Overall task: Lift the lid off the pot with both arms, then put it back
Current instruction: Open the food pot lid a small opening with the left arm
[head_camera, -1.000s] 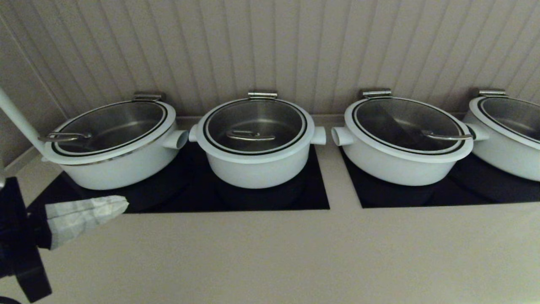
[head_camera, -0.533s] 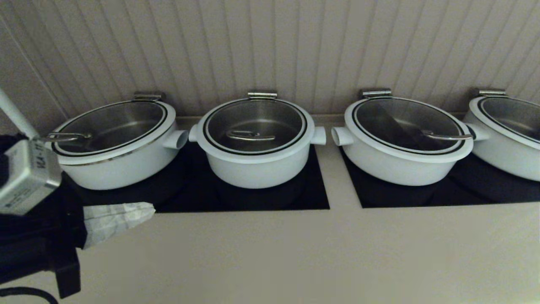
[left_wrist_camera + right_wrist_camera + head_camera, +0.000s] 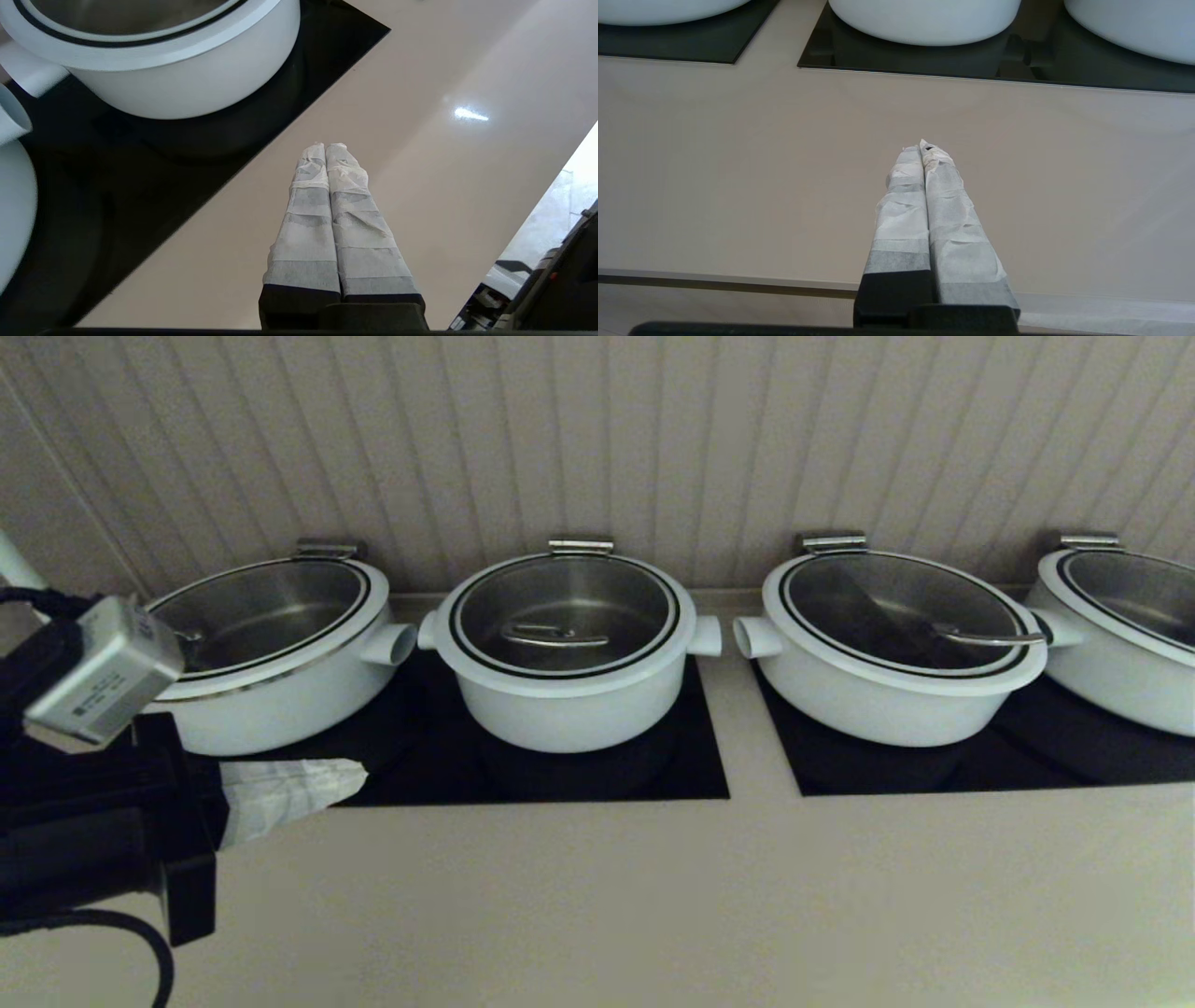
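Note:
The pot (image 3: 569, 705) is the second from the left, wide and shallow, on a black cooktop. The glass lid (image 3: 564, 607) sits closed on it, its curved steel handle (image 3: 553, 636) at the centre. My left gripper (image 3: 359, 775) is shut and empty, low at the cooktop's front edge, left of and in front of the pot. In the left wrist view the left gripper (image 3: 325, 147) points past the pot (image 3: 187, 79) and its lid (image 3: 131, 11). My right gripper (image 3: 922, 147) is shut and empty over the bare counter; it is out of the head view.
A wide white pot (image 3: 271, 681) stands left of the task pot, its stub handle (image 3: 392, 644) close to it. Two more wide pots (image 3: 887, 691) (image 3: 1120, 644) stand on the right cooktop (image 3: 934, 770). A ribbed wall rises behind. The beige counter (image 3: 653, 896) lies in front.
My left arm has come further into view, and its shut gripper has moved right and towards the cooktop's front edge. The pots and lids have not moved.

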Controlling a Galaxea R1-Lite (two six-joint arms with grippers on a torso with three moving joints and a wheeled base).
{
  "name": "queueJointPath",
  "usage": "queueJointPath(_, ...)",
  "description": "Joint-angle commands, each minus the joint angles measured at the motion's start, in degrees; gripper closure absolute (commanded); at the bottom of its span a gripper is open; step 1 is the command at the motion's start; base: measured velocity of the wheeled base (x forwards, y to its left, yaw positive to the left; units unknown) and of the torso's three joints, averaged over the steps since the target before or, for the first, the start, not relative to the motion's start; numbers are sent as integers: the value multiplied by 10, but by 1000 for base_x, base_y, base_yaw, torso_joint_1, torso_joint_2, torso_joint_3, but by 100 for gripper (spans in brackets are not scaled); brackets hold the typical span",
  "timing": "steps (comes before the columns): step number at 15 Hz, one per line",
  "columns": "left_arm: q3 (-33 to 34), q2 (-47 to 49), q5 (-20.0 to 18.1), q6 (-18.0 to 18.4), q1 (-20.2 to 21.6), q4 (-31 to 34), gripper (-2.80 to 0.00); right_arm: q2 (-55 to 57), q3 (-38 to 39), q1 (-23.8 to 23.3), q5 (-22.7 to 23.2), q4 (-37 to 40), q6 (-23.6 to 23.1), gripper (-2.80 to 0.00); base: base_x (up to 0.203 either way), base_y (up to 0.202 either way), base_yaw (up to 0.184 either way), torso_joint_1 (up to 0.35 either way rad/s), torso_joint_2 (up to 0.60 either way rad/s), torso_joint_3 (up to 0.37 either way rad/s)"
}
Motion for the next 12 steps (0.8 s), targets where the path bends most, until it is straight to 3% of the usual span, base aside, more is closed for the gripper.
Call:
queueJointPath(1, 16, 9, -1, -2, 0, 0, 0, 1, 0, 0, 0, 0, 0, 0, 0, 0, 0, 0, 0, 0)
queueJointPath(4, 23, 42, -4, -2, -3, -41, 0, 1, 0, 0, 0, 0, 0, 0, 0, 0, 0, 0, 0, 0)
queueJointPath(7, 36, 93, -2, -19, -12, -174, 0, 1, 0, 0, 0, 0, 0, 0, 0, 0, 0, 0, 0, 0)
queueJointPath(12, 31, 114, 0, -51, -33, -184, 0, 1, 0, 0, 0, 0, 0, 0, 0, 0, 0, 0, 0, 0)
